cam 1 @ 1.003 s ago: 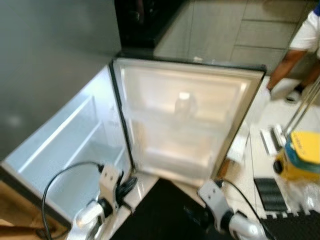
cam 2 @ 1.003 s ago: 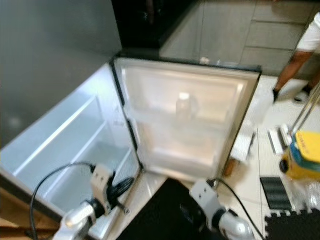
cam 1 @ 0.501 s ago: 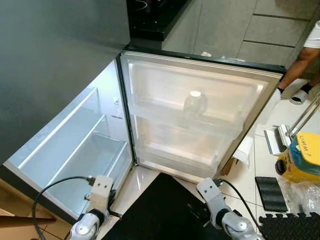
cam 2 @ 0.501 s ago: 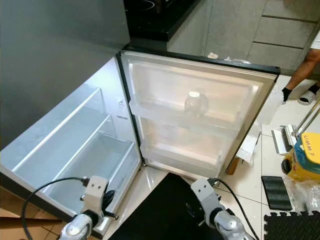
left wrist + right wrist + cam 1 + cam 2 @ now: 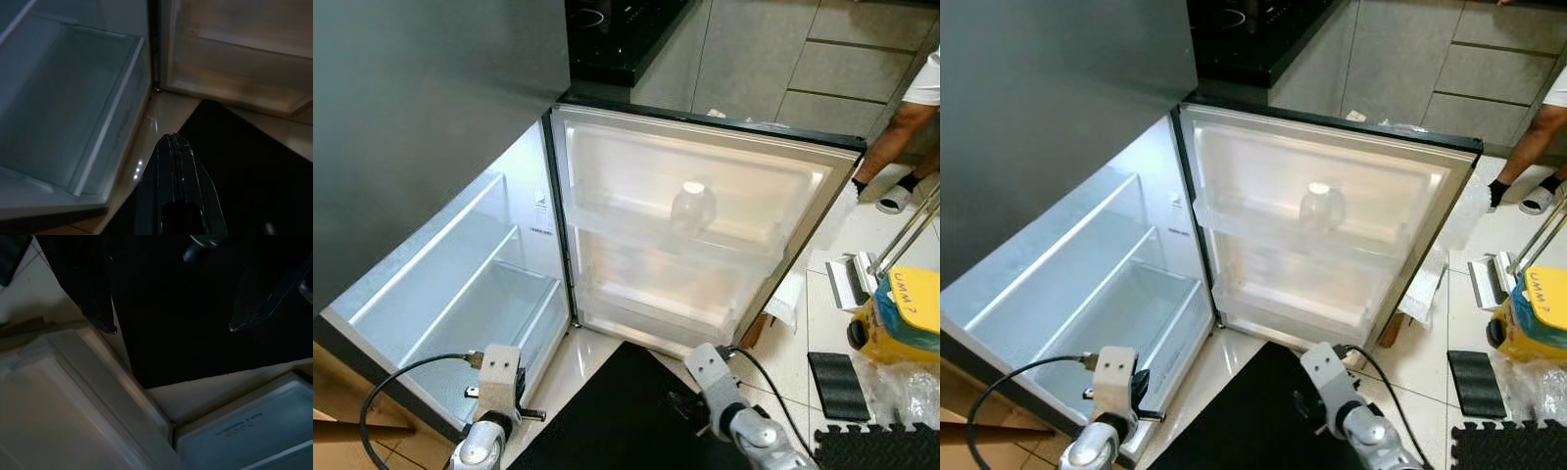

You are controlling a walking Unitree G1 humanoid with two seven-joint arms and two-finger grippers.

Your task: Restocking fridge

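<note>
Fridge (image 5: 460, 284) stands open at ten o'clock, its door (image 5: 695, 235) swung wide at twelve. Nearest the camera, both arms hang low over a black mat (image 5: 607, 421). The left gripper (image 5: 172, 142) at seven o'clock points toward the floor beside the fridge's bottom drawer (image 5: 63, 107), its fingers (image 5: 166, 166) pressed together, grasping nothing. The right gripper (image 5: 171, 328) at five o'clock hangs above the mat near the door's lower edge, its fingers (image 5: 95, 308) spread apart and released. Farther on, a jar (image 5: 691, 206) with a white lid sits in the door's upper shelf. At three o'clock lies a yellow and blue container (image 5: 901, 318); beyond it, at two o'clock, a person's leg (image 5: 891, 147) stands on the tiles.
</note>
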